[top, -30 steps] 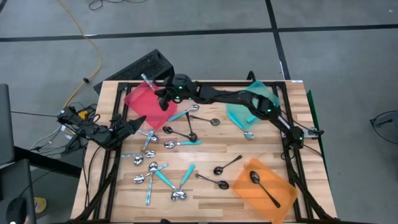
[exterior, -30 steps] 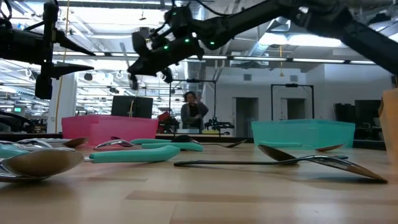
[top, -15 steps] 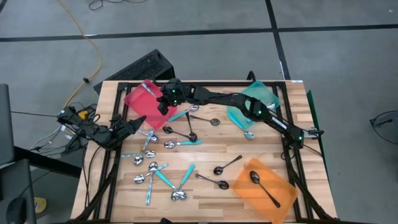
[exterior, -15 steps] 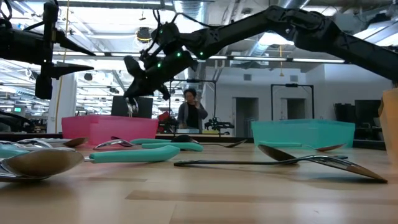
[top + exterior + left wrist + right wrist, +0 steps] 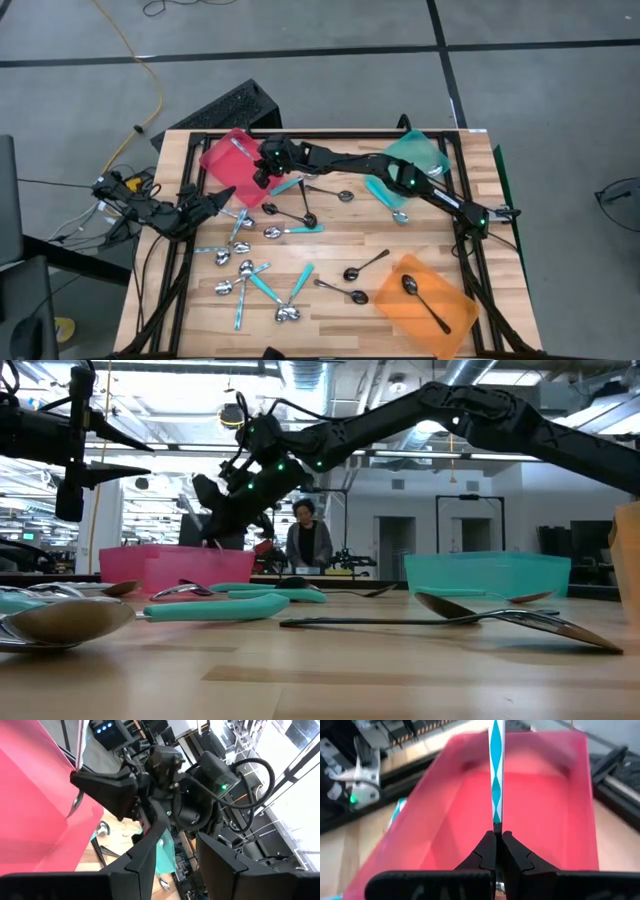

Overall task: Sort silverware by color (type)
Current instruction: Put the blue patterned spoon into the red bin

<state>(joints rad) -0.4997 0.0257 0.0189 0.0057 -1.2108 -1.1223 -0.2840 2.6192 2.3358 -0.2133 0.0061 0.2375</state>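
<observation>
- Holding a spoon with a white-and-teal diamond-patterned handle [image 5: 496, 775] over the red tray [image 5: 222, 160]: right pincer [image 5: 496, 851] has both fingers pressed together partway along it, near the neck, at the bench's [image 5: 330, 240] far-left corner.
- Long axis of the spoon runs crosswise to the pincer, steeply tilted; the handle end points up, the bowl down. From above it shows as a short pale stick [image 5: 240, 147] lying across the tray.
- Step in hand, as I read it: drop-off of this spoon. Next move calls for lowering a bit and parting the fingers so it lands flat inside the walls, not across the rim.
- Judging by colour, teal handles look like they belong in the teal tray [image 5: 410, 165], which already has one at its edge. Worth checking the mapping.
- Orange tray [image 5: 425, 295] holds a black spoon [image 5: 424, 301].
- Loose spoons [image 5: 262, 280] of all three kinds are scattered mid-bench and front-left: plenty left to sort.
- Left pincer [image 5: 222, 197] waits at the left edge, near the red tray; fingers stand apart, nothing between them.
</observation>
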